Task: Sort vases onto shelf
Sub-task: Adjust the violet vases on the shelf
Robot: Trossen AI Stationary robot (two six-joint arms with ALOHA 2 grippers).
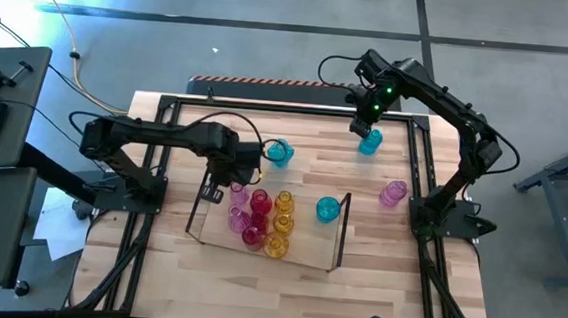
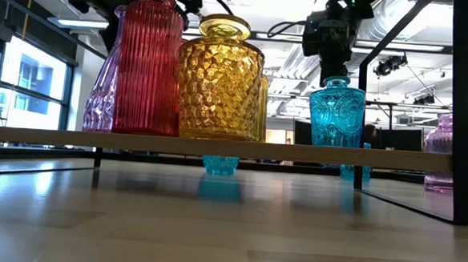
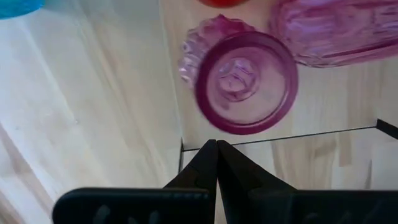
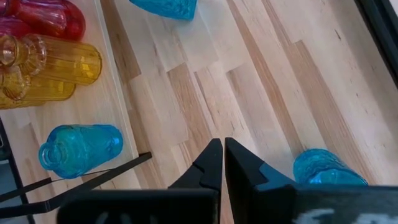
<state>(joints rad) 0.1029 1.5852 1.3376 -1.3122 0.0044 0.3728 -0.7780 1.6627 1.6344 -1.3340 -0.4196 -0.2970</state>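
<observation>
I read the desk (image 1: pixel 156 270) from my left side across. The left gripper (image 1: pixel 214 190) hangs above the left short end of the shelf (image 1: pixel 208 236), its jaws clenched on nothing — the left wrist view shows them pressed tip to tip just short of a pink vase (image 3: pixel 239 84) standing at the shelf's edge. On the shelf I count a cluster of pink, red vases (image 1: pixel 260 203) and amber vases (image 1: pixel 282 222), packed in touching rows. A cyan vase (image 1: pixel 328 209) stands on the shelf too, nearer its right end and apart from the cluster. Another cyan vase (image 1: pixel 278 153) sits on the desk just behind the shelf. Further right, the right gripper (image 1: pixel 363 124) is poised beside a third cyan vase (image 1: pixel 369 142) near the far edge — jaws clenched, holding nothing. A lone pink vase (image 1: pixel 393 194) stands on the desk right of the shelf.
</observation>
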